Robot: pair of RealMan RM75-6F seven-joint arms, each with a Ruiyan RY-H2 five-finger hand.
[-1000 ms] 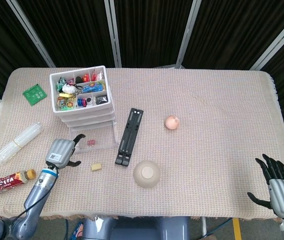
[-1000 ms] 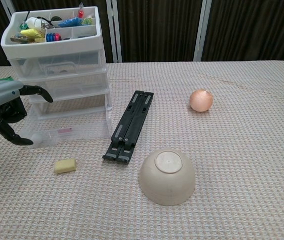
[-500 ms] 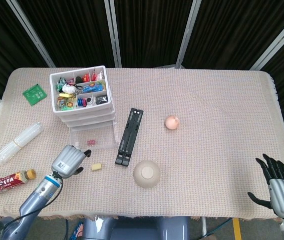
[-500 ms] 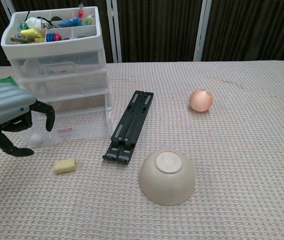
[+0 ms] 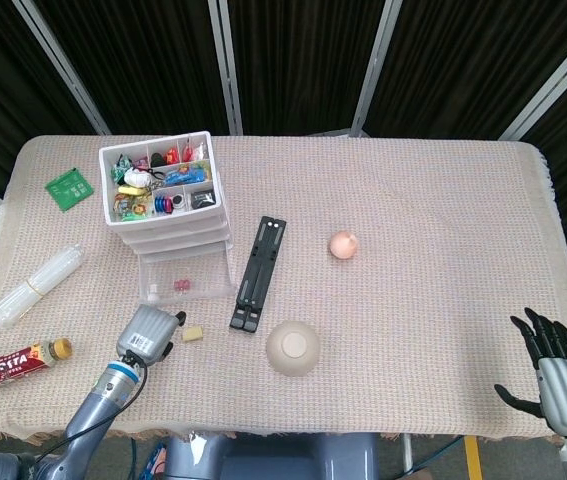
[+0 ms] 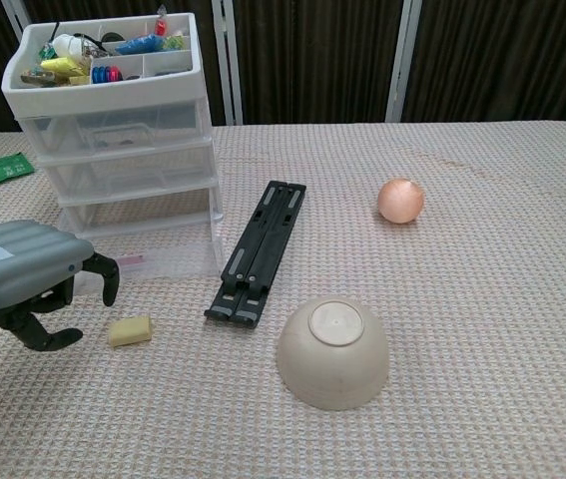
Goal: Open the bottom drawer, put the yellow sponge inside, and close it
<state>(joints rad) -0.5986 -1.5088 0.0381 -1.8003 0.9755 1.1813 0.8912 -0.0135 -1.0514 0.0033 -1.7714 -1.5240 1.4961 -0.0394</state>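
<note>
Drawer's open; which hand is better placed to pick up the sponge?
Left. The left hand hovers right beside the sponge, fingers apart, near the open drawer. The right hand sits at the table's far right edge.

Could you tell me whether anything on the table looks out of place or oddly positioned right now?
The beige bowl sits upside down, base up, near the table's front edge. A banded clear plastic bundle and a Costa bottle lie on their sides at the left. Nothing looks spilled or damaged.
</note>
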